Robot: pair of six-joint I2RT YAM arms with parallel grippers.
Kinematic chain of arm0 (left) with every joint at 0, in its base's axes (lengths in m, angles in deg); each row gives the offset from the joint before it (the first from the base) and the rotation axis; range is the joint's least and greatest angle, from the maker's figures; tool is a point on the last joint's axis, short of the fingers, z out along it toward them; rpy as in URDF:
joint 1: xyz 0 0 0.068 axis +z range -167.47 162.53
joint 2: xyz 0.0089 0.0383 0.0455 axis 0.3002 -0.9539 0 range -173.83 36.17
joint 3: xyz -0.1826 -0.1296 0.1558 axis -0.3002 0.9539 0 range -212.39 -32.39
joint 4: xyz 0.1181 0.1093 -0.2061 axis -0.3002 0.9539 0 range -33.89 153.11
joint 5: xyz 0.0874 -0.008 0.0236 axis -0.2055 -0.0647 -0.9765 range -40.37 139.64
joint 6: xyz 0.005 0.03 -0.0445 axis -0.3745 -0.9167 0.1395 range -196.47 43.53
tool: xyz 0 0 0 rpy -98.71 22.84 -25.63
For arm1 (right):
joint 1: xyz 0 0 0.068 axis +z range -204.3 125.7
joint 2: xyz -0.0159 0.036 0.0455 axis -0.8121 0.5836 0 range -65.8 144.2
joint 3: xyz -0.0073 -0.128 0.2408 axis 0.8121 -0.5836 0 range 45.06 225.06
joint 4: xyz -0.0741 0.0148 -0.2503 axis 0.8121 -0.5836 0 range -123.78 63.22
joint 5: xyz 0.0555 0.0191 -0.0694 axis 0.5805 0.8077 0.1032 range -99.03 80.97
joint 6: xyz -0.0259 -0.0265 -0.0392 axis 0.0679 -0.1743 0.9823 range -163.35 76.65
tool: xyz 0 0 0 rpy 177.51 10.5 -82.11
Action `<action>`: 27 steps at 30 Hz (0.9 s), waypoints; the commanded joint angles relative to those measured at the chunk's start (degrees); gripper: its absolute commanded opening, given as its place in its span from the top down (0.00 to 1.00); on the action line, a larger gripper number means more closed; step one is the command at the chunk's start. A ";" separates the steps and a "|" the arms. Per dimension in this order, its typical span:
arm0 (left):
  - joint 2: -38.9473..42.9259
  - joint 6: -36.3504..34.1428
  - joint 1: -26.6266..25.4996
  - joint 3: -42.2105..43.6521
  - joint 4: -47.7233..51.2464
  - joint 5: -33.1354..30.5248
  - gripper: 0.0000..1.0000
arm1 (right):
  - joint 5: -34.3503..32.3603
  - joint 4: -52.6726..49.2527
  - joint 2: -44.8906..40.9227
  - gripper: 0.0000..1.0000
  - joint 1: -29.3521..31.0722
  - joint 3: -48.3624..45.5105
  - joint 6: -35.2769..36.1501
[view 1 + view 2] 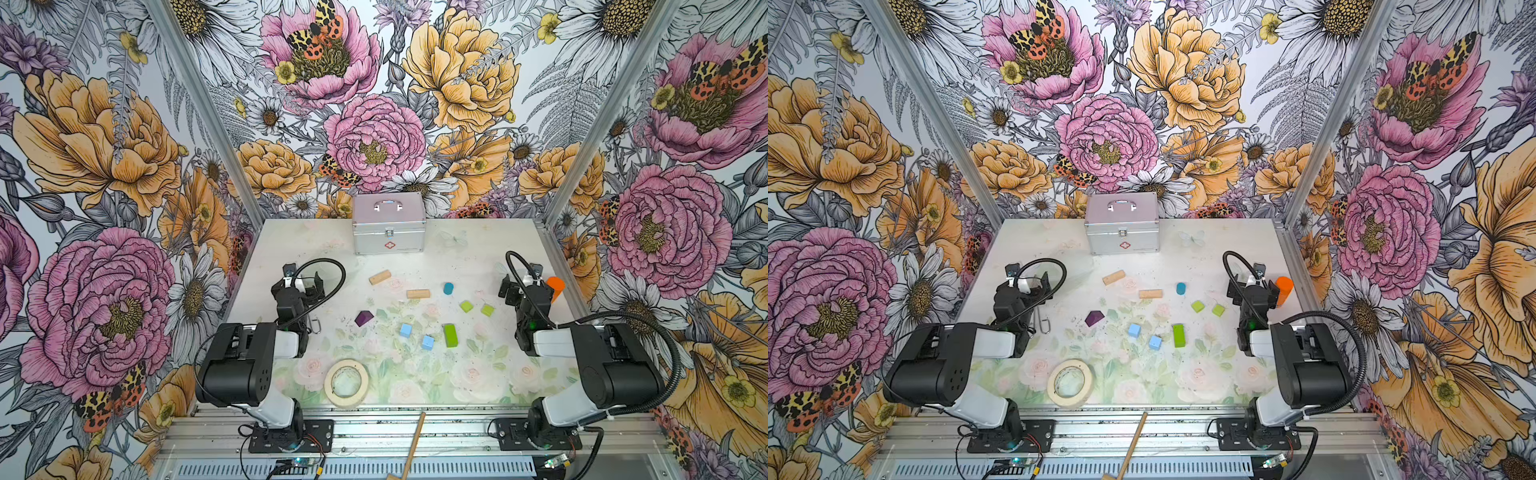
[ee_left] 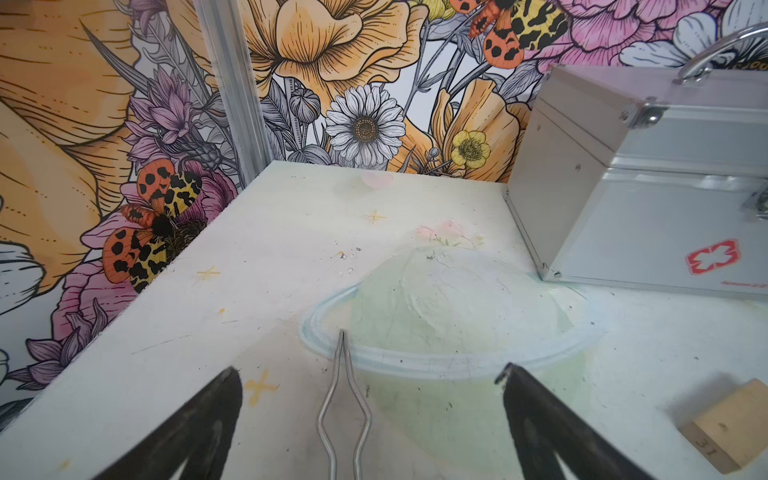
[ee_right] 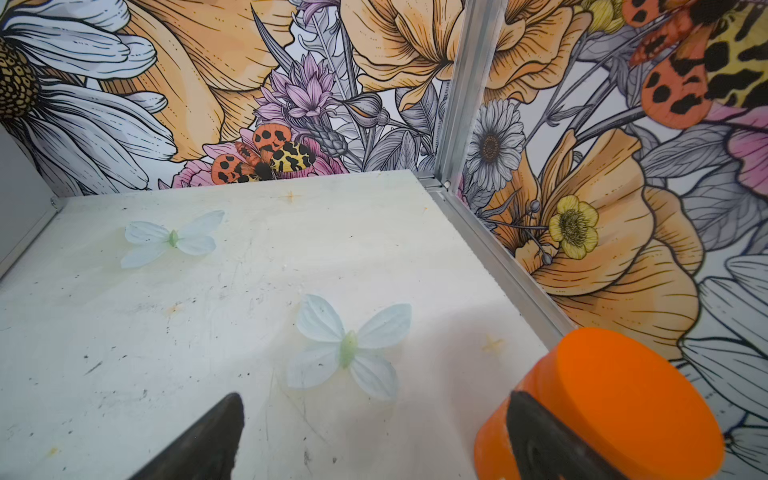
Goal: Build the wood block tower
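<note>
The left end effector (image 2: 369, 372) and right end effector (image 3: 375, 397) stood open and empty at the counter's (image 1: 469, 266) sides, probably parked clear. Between them the wooden blocks (image 1: 406, 330) lay scattered, none stacked yet.

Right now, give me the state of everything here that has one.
left gripper, open, empty
right gripper, open, empty
metal case, shut
tan bars, lying flat, apart
long green block, lying flat, unstacked
light-blue cubes, loose, unstacked
purple roof block, loose on the table
tape roll, lying flat
orange container, upright
</note>
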 commanded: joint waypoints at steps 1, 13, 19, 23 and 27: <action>0.42 0.46 0.19 -0.08 -0.51 1.25 0.01 | -0.80 2.16 0.04 0.00 0.25 -0.41 -0.53; 0.42 0.37 0.23 -0.08 -0.50 1.24 0.01 | -0.81 1.99 0.06 0.00 0.28 -0.31 -0.56; 0.33 0.01 -0.14 -0.34 -0.14 0.90 0.01 | -0.84 2.00 0.06 0.00 0.23 -0.36 -0.58; 0.34 -0.01 -0.13 -0.34 -0.14 0.89 0.01 | -0.80 2.07 0.08 0.00 0.27 -0.31 -0.54; 0.45 -0.05 -0.14 -0.34 -0.14 0.97 0.01 | -0.80 2.03 0.09 0.01 0.27 -0.38 -0.54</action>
